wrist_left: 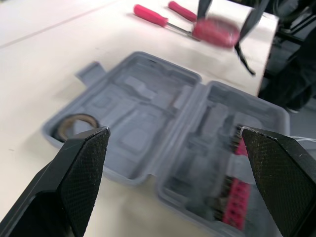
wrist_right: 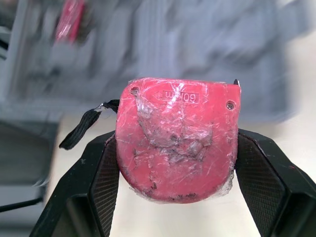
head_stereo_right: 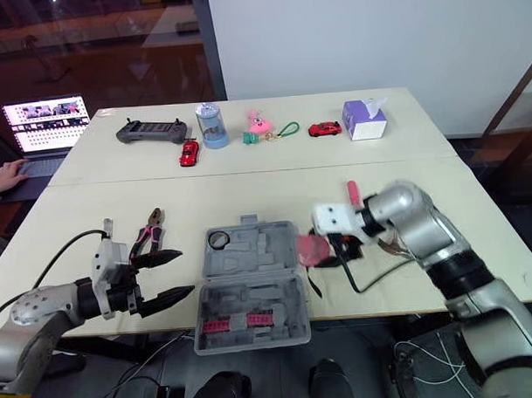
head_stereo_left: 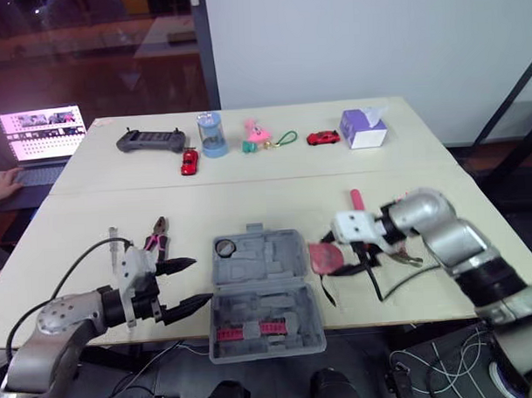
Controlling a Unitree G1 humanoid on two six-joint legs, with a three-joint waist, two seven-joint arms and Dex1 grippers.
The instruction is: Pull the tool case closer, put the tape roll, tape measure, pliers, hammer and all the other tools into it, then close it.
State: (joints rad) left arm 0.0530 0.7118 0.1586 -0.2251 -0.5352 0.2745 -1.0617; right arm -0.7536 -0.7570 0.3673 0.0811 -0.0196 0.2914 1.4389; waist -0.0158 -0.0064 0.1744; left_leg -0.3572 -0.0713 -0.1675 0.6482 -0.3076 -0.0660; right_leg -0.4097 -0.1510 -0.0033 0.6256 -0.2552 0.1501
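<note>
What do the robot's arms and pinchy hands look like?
Both arms are rounded and silver-grey with black bands. The left gripper and right gripper each have a white block and two pointed black fingers with bumpy crisscross texture. Black cables loop alongside.

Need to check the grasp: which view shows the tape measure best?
Right wrist view: the tape measure is close, clamped in the right pincer. Eye views show it small beside the tool case; left wrist view, far beyond it.

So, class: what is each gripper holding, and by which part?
Right gripper clamps the red tape measure across its body, fingers on opposite edges. Left gripper is open, holding nothing.
</note>
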